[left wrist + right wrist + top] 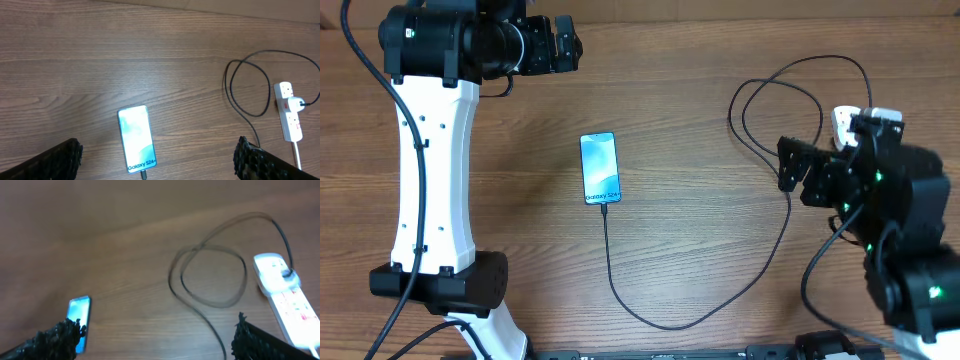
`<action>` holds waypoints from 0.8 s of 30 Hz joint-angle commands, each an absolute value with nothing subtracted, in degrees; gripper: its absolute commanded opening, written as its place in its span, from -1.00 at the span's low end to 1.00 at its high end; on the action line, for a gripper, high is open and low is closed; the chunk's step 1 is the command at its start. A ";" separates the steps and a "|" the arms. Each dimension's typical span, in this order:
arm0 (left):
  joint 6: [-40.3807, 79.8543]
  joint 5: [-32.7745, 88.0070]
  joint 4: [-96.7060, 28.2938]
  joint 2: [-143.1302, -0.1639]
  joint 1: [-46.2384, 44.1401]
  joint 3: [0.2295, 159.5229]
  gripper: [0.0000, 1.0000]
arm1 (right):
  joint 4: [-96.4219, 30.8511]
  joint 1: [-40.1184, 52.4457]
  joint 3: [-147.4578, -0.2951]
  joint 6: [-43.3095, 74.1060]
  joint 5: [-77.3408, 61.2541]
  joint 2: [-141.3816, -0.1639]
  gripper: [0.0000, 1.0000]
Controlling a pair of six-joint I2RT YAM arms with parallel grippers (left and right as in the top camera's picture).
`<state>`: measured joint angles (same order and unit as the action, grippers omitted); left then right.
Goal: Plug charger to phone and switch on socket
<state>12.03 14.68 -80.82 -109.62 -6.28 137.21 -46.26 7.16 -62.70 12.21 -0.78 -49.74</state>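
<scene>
— Which arm takes the socket (pixel 289 112)?
— The right. It lies just beside the right claw (pixel 790 167), far from the left claw (pixel 567 45). Both claws gape wide, empty.

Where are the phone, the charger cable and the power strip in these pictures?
phone (pixel 600 168): overhead view, middle of the lit screen.
charger cable (pixel 606 240): overhead view, straight stretch just below the phone.
power strip (pixel 291 122): left wrist view, lower half of its white body.
</scene>
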 commanded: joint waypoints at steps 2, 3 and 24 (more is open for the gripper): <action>11.57 14.41 -80.79 -109.01 -6.35 137.78 1.00 | -37.32 6.55 -52.14 9.93 -4.21 -42.70 1.00; 11.57 14.41 -80.79 -109.01 -6.35 137.78 0.99 | -34.81 6.55 -49.65 9.96 -4.23 -41.12 1.00; 11.57 14.41 -80.79 -109.01 -6.35 137.78 0.99 | -1.26 1.21 -9.76 10.39 -8.34 -10.46 1.00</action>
<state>12.03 14.68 -80.82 -109.62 -6.28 137.21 -2.94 1.52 -11.62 10.48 -8.99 -12.80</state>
